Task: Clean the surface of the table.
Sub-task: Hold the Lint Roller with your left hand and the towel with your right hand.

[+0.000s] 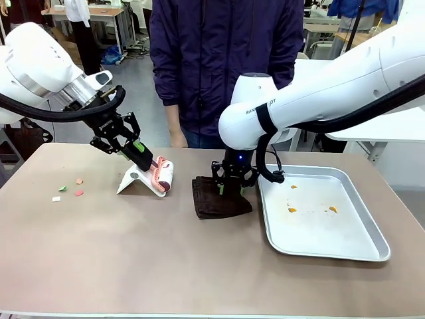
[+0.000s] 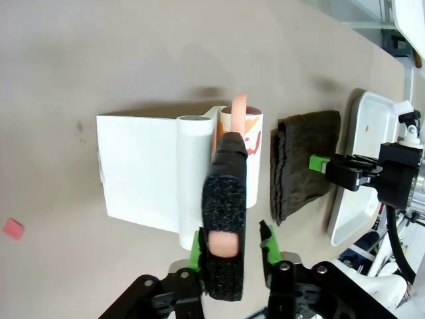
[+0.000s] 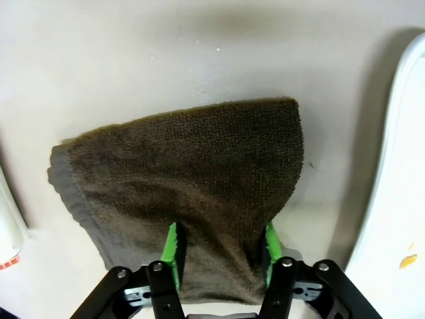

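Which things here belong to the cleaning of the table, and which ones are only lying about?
For the job:
- the wide taupe-brown table
- small pink, green and white scraps on it
- the pink lint roller, in the left gripper
- the folded dark brown towel, in the right gripper

Lying about:
- the shiny rectangular metal tray with orange stains

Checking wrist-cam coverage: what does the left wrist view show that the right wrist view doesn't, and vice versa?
Left wrist adds: the lint roller handle between the left end effector's pads, a pink scrap, and the right end effector seen from outside, down on the towel.
Right wrist adds: an orange crumb in the tray, and the towel bunched between its own pads.
Both: brown towel, metal tray, table.
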Controlling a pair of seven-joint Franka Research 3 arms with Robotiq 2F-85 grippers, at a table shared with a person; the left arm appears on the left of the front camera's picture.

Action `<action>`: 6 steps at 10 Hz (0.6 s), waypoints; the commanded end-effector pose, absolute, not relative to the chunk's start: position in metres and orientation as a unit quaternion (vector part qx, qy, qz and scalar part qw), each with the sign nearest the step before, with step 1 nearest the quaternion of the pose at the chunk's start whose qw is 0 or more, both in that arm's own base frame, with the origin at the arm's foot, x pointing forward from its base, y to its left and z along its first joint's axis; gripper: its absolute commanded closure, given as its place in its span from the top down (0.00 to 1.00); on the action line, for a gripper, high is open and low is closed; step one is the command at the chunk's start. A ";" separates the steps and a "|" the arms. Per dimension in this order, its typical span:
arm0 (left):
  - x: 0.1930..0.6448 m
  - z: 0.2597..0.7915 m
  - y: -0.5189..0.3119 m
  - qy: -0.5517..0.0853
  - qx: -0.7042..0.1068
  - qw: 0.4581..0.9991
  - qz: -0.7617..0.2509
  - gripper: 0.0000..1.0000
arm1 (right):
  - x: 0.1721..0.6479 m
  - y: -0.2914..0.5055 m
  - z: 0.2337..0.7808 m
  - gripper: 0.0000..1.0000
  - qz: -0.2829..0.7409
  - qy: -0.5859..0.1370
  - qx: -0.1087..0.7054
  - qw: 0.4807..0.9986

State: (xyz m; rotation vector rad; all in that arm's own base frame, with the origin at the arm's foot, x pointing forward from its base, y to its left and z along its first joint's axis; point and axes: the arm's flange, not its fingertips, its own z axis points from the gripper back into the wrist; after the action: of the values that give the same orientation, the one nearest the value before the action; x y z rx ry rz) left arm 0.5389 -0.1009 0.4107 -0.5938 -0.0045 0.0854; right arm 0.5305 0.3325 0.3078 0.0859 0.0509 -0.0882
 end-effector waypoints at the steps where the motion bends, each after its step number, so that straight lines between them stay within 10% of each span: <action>1: 0.541 0.408 -0.099 -0.011 -0.301 0.953 0.035 0.02 | 0.529 0.331 0.307 0.00 -0.035 0.036 0.061 0.997; 6: 0.539 0.411 -0.094 -0.018 -0.308 0.951 0.028 0.00 | 0.528 0.328 0.311 0.00 -0.035 0.038 0.078 0.996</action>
State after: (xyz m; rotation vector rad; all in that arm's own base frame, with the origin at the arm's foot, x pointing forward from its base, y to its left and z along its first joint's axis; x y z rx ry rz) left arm 0.5395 -0.0988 0.4105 -0.5970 -0.0132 0.0682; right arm 0.5316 0.3311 0.3096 0.1155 0.0637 -0.0808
